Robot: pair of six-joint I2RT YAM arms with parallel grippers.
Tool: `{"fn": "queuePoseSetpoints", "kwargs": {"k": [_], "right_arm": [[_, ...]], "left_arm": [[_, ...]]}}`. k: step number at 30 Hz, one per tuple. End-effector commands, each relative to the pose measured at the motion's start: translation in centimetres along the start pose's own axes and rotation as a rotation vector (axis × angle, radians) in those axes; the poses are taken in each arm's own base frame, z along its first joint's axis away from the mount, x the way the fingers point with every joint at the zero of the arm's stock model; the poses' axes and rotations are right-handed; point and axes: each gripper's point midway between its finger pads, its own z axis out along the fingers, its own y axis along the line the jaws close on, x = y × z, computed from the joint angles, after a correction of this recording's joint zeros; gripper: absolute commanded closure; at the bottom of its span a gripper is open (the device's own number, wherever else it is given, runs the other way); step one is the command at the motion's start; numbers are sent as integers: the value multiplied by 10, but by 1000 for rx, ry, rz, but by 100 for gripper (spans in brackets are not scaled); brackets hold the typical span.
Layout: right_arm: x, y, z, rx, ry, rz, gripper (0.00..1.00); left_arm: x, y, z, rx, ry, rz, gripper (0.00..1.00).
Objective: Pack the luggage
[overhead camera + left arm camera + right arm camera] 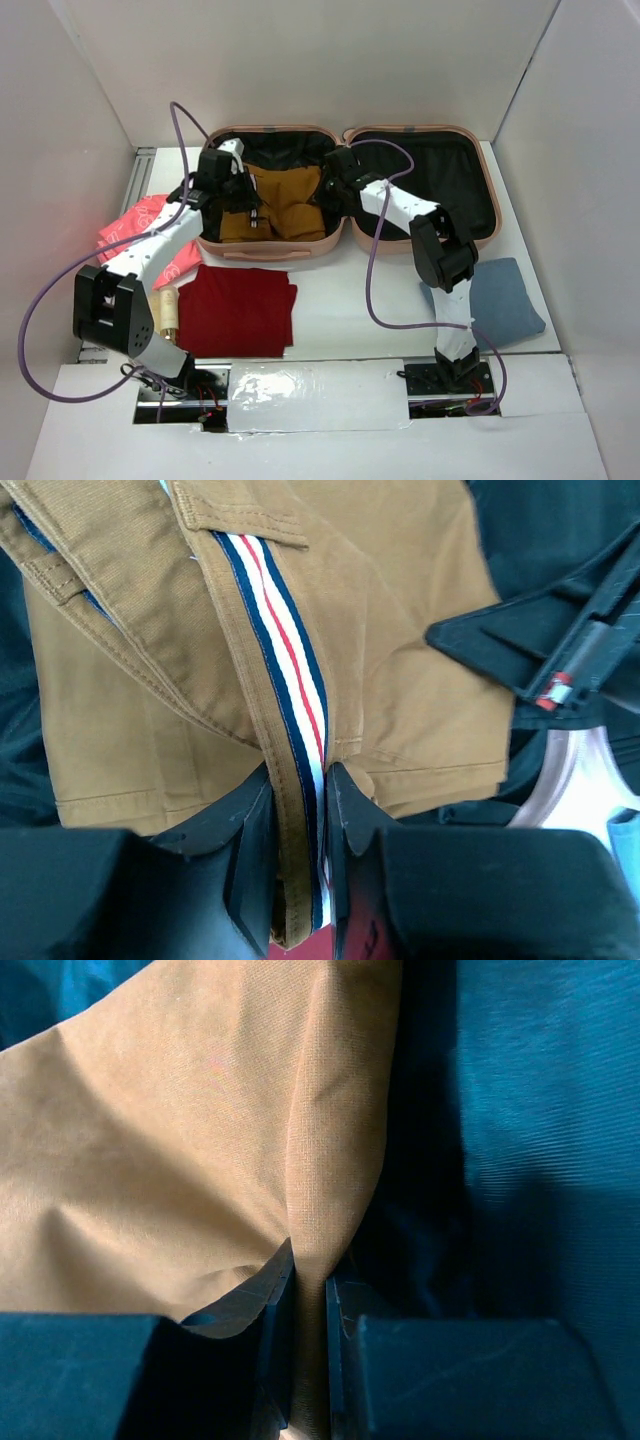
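Observation:
The pale pink luggage (480,150) lies open at the back of the table, black lining showing. A brown garment (285,205) with a striped waistband lies in its left half. My left gripper (243,195) is shut on the garment's striped band (300,810) at its left side. My right gripper (328,192) is shut on a fold of the same brown cloth (310,1290) at its right side. The right half of the case holds only lining.
A folded dark red cloth (237,310) lies in front of the case. A pink garment (135,225) lies at the left, a blue-grey folded item (505,300) at the right, a small tan roll (167,308) beside the red cloth. White walls enclose the table.

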Motion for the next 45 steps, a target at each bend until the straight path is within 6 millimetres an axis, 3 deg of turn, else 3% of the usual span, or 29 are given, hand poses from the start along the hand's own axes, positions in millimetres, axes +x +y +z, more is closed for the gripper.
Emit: {"fn": "queuePoseSetpoints", "kwargs": {"k": [1,3,4,6,7,8,11,13,14,17,19,20,26,30,32,33,35,36,39,45], "right_arm": [[-12,0,-31,25,-17,-80,100],[-20,-6,-33,77,-51,-110,100],[-24,-17,-36,134,-68,-135,100],[-30,-14,-41,146,-78,-159,100],[-28,-21,-38,173,-65,-172,100],[-30,-19,-41,173,-63,-190,100],[-26,-24,-32,212,-45,-211,100],[-34,-22,-32,222,-62,-258,99],[-29,-22,-30,232,-54,-283,96],[-32,-13,-28,240,-107,-371,94],[-30,-11,-27,272,-129,-399,94],[-32,-23,-25,327,-142,-404,94],[-29,-41,-23,406,-131,-370,91],[-21,-58,-28,443,-105,-337,91],[-15,-65,-30,460,-90,-331,91],[-19,-60,-33,446,-104,-329,88],[-20,-67,-35,451,-105,-332,82],[-27,-57,-41,425,-133,-328,76],[-28,-51,-45,414,-142,-379,66],[-49,20,-77,278,-263,-415,17]], "left_arm": [[3,-1,9,-37,-17,16,79],[8,2,11,-65,-6,22,59],[18,9,15,-89,20,12,40],[19,14,15,-115,25,13,24],[19,15,16,-127,27,3,7],[15,15,14,-140,25,3,0],[1,18,11,-180,-5,5,0],[0,34,11,-264,15,3,0],[-11,38,6,-279,-5,-7,0],[-13,54,15,-290,24,-31,0],[-16,49,18,-224,41,-36,0],[-24,49,20,-207,16,-43,0],[-5,44,45,-169,77,46,0],[14,48,59,-159,140,40,21],[28,54,66,-185,173,46,47],[28,56,66,-201,167,38,57],[44,69,69,-241,200,40,68],[47,69,71,-253,206,48,70],[52,64,76,-262,206,72,73],[61,49,87,-243,229,100,76]]}}
